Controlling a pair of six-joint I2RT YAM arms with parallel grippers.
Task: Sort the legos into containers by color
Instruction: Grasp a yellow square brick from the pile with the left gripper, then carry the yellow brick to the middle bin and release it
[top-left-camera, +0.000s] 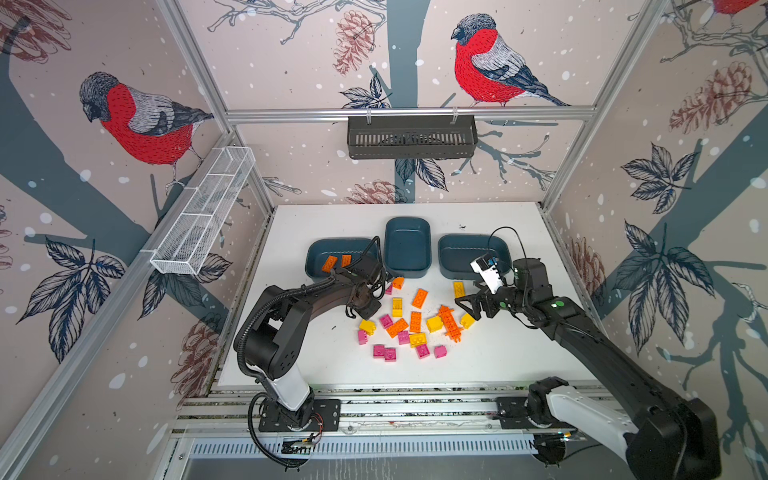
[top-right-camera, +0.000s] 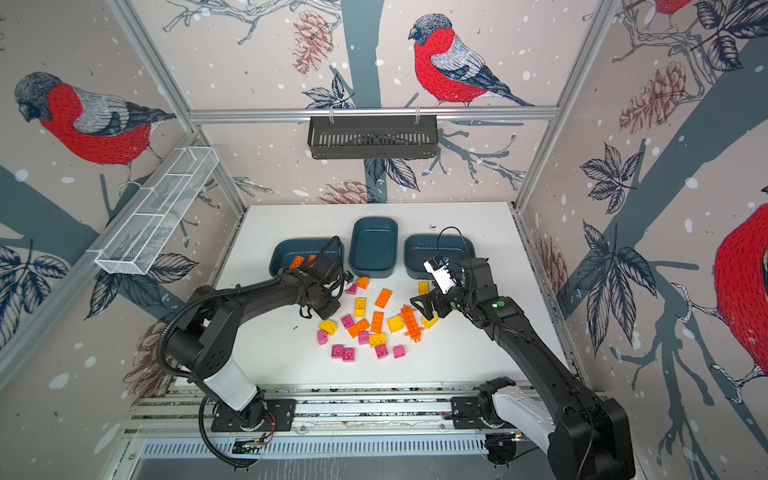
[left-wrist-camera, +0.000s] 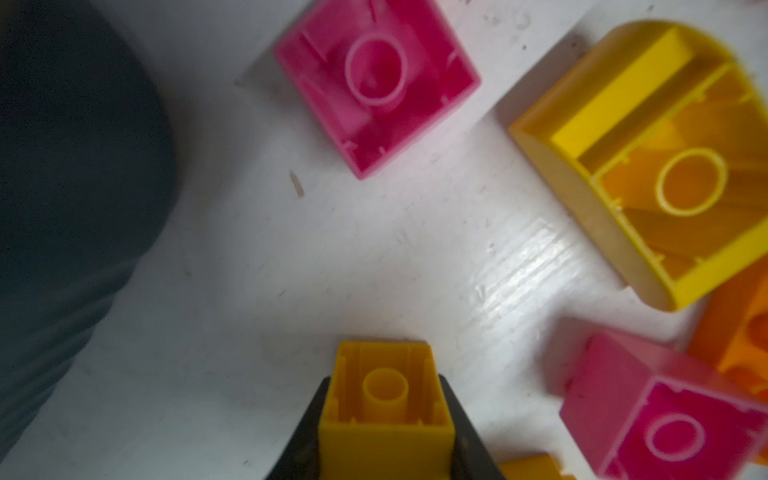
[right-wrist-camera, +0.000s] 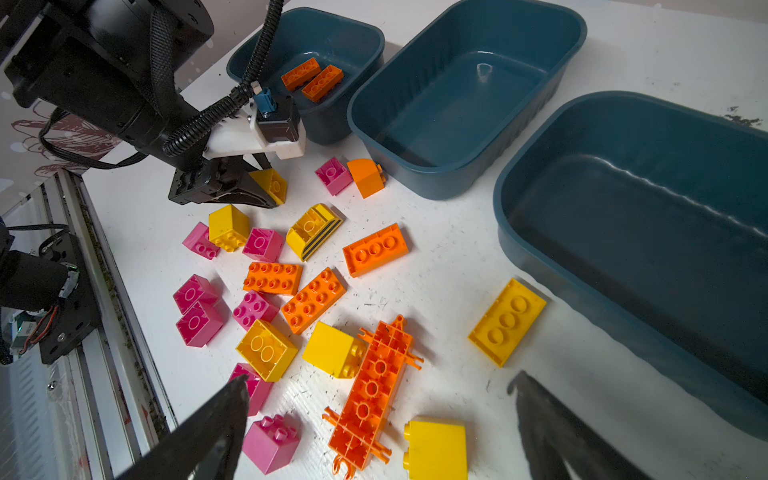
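Observation:
My left gripper (left-wrist-camera: 384, 399) is shut on a small yellow brick (left-wrist-camera: 386, 415), hollow underside toward the camera, low over the white table. In the right wrist view that left gripper (right-wrist-camera: 266, 189) pinches the yellow brick (right-wrist-camera: 272, 183) near the left tub. My right gripper (right-wrist-camera: 382, 386) is open, hovering over the long spiky orange piece (right-wrist-camera: 374, 390) and a yellow brick (right-wrist-camera: 436, 446). Three teal containers stand in a row at the back: the left one (top-left-camera: 328, 249) holds two orange bricks (top-left-camera: 329, 263), while the middle (top-left-camera: 407, 249) and right (top-left-camera: 461, 253) are empty. Loose orange, yellow and pink legos (top-left-camera: 409, 324) lie mid-table.
A black slotted basket (top-left-camera: 411, 137) hangs on the back rail. A white wire-mesh tray (top-left-camera: 203, 212) is fixed to the left wall. Aluminium rails (top-left-camera: 415, 403) run along the table's front edge, carrying both arm bases. The left arm (top-left-camera: 291, 303) bends over the table's left side.

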